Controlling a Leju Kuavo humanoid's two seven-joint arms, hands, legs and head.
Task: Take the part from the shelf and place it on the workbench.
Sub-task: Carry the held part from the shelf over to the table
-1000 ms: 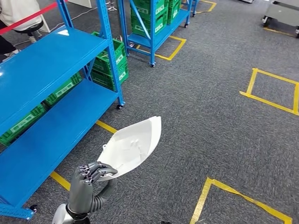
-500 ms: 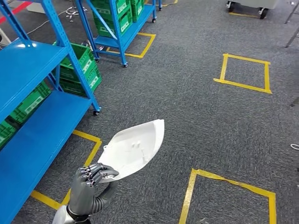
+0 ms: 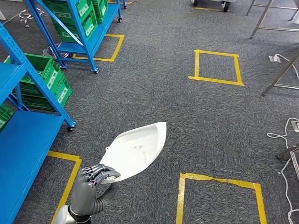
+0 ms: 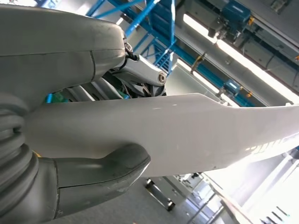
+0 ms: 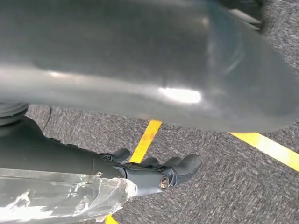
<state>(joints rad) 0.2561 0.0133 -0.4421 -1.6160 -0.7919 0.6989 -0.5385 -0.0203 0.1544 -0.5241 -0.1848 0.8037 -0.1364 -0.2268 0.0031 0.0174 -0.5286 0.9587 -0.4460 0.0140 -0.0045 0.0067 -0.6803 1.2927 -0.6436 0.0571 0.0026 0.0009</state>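
Note:
The part is a thin white curved shell with a pointed tip. My left hand grips its near edge low in the head view and holds it out above the grey carpet. In the left wrist view the part runs across the picture, pinched between the thick grey thumb and the darker fingers. My right hand hangs over the carpet with its fingers loosely extended and nothing in them. The blue shelf stands at the left edge, apart from the part.
Green crates sit behind the near shelf, and a second blue rack stands at the back left. Yellow tape squares mark the carpet. Metal frame legs and a white cable lie at the right.
The whole view has swung to the right, so the blue shelf has slid toward the left edge and metal legs have come in at the right. My left hand still holds the part the same way.

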